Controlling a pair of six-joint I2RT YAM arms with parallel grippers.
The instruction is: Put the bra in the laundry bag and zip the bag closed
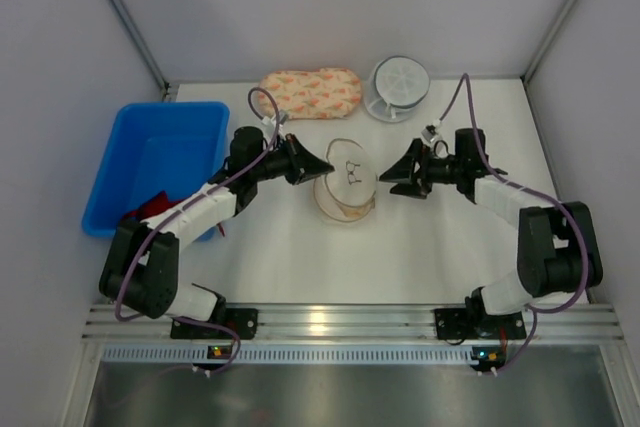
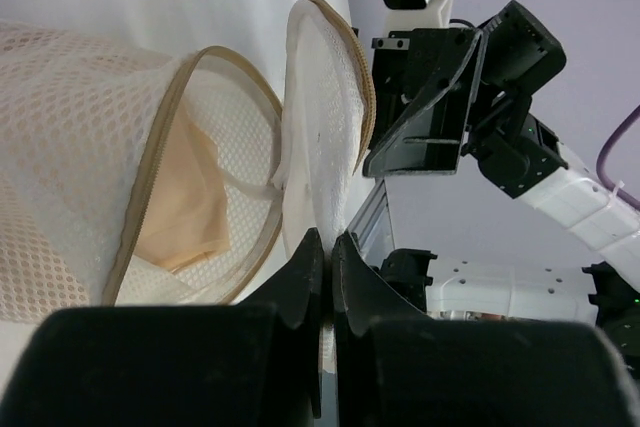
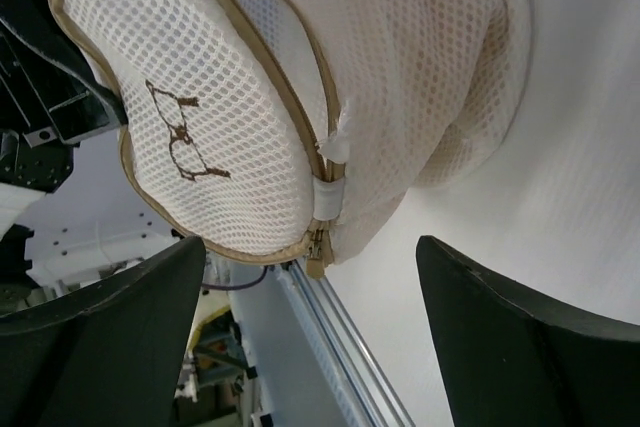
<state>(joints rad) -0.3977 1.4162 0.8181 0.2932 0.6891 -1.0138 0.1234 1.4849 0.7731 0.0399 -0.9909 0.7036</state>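
top view: the laundry bag (image 1: 345, 192) sits mid-table between the two arms, its upper dome tipped up and showing a dark spectacles mark. the left gripper (image 1: 325, 166) is on the bag's left rim. the right gripper (image 1: 390, 175) is just beside the right side and not touching. the floral pouch (image 1: 310, 93) and the white ribbed container (image 1: 398, 87) stand behind the bag, well apart from it. the blue bin (image 1: 165, 147) with its red cloth (image 1: 150, 209) is off to the left. a pull around the rim looks to have room on every side.

left wrist: the fingers (image 2: 300, 277) are pressed almost together, with the white mesh edge of the raised dome pinched between them. the bra (image 2: 190, 212) lies inside the lower dome, below the zipper tape (image 2: 150, 177). it looks tucked in enough that the teeth should not catch it.

right wrist: the fingers (image 3: 110, 337) are spread wide and hold nothing. between them, at the joined edge of the domes, sits the zipper end (image 3: 318, 247), where the slider seems to be.

the bra looks placed, so the step in hand is likely the zipping. it would go best with the left holding the rim taut and easing the dome down, while the right closes squarely on the small pull and follows the curve, not straight across.
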